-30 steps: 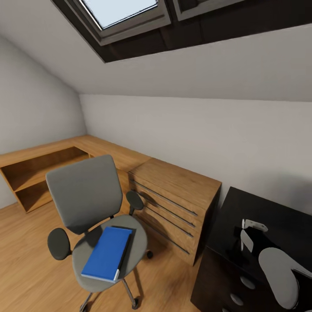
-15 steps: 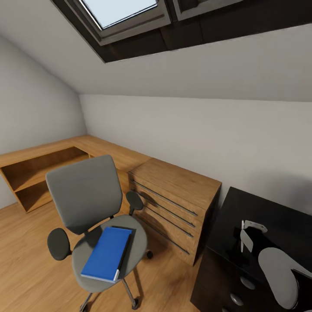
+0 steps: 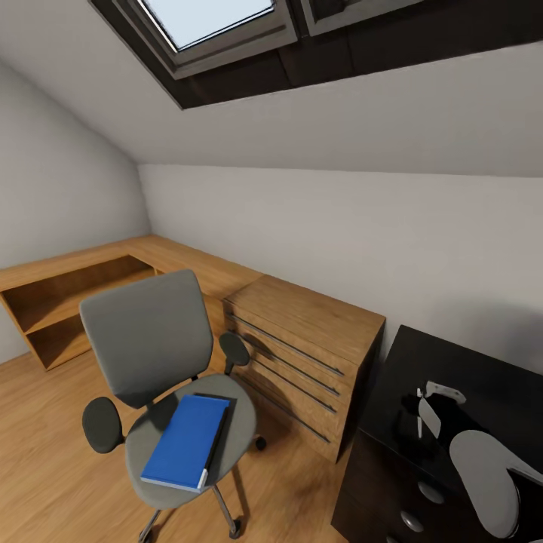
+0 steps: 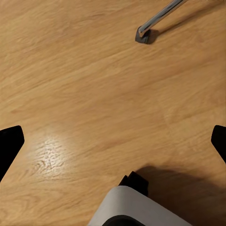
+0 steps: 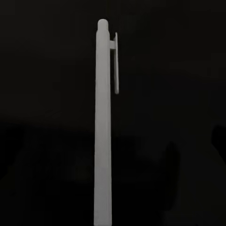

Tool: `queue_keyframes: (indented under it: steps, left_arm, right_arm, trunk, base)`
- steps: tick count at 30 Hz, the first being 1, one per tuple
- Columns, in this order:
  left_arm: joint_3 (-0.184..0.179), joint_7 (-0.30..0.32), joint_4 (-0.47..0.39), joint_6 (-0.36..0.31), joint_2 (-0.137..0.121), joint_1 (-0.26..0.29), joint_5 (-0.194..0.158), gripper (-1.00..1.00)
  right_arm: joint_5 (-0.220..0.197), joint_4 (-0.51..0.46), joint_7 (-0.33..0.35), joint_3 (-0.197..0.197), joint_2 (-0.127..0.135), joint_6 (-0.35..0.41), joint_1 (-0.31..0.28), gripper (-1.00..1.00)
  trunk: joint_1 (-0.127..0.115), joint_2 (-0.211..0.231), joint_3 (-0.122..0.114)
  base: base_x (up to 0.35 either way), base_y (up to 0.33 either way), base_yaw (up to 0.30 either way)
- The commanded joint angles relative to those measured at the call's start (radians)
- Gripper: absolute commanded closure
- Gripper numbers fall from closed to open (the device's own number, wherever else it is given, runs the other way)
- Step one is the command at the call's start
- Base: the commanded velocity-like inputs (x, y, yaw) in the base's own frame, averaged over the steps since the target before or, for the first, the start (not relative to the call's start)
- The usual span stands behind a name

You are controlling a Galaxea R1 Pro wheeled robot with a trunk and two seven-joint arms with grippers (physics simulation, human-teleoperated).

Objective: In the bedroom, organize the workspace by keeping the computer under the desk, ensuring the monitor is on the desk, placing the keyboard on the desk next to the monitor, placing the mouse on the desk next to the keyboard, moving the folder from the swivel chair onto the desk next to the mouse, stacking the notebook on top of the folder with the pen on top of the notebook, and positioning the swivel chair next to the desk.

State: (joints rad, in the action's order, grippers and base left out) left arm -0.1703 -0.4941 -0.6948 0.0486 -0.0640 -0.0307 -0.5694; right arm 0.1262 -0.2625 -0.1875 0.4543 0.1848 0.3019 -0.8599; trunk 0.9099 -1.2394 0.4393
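The folder, blue, lies flat on the seat of the grey chair, reaching from near the seat's back to its front edge, with a dark cover edge showing along its right side. The chair stands on the wood floor just in front of a wooden drawer unit that joins a long wooden bench running along the wall into the corner.

The right gripper hangs over the near left part of a black cabinet, well apart from the folder and to its right. In the right wrist view a white pen lies on the dark top; the gripper is not holding it.

In the left wrist view the left gripper is spread wide, dark fingertips at either side, over bare floor with a chair leg beyond.
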Motion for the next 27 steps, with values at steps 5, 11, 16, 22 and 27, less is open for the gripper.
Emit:
queue_keyframes:
  steps: [5, 11, 16, 22, 27]
  left_arm:
    - [-0.006, -0.008, -0.004, 0.005, -0.001, 0.0, -0.012, -1.0]
    - [-0.006, -0.008, -0.005, 0.004, -0.002, 0.0, -0.013, -1.0]
    - [-0.006, -0.008, -0.005, 0.002, -0.002, 0.0, -0.013, -1.0]
    - [-0.005, -0.008, -0.005, 0.0, -0.003, 0.0, -0.012, -1.0]
    - [-0.004, -0.009, -0.005, 0.0, -0.003, 0.0, -0.012, -1.0]
  right_arm:
    - [0.01, -0.051, 0.001, 0.005, -0.014, -0.002, -0.001, -1.0]
    - [0.017, -0.185, -0.002, 0.004, -0.085, 0.018, 0.001, -1.0]
    - [0.027, -0.339, -0.003, 0.004, -0.16, 0.142, 0.006, -1.0]
    - [0.037, -0.561, -0.013, 0.002, -0.286, 0.195, 0.092, -1.0]
    - [0.063, -0.584, -0.056, -0.039, -0.34, 0.198, 0.126, -1.0]
  trunk:
    - [-0.008, 0.013, -0.005]
    - [-0.031, 0.055, -0.024]
    - [-0.05, 0.09, -0.04]
    - [-0.073, 0.132, -0.059]
    - [-0.092, 0.167, -0.074]
  base:
    - [0.0, 0.0, 0.0]
    - [0.0, 0.0, 0.0]
    - [0.0, 0.0, 0.0]
    - [0.0, 0.0, 0.002]
    - [0.0, 0.0, 0.135]
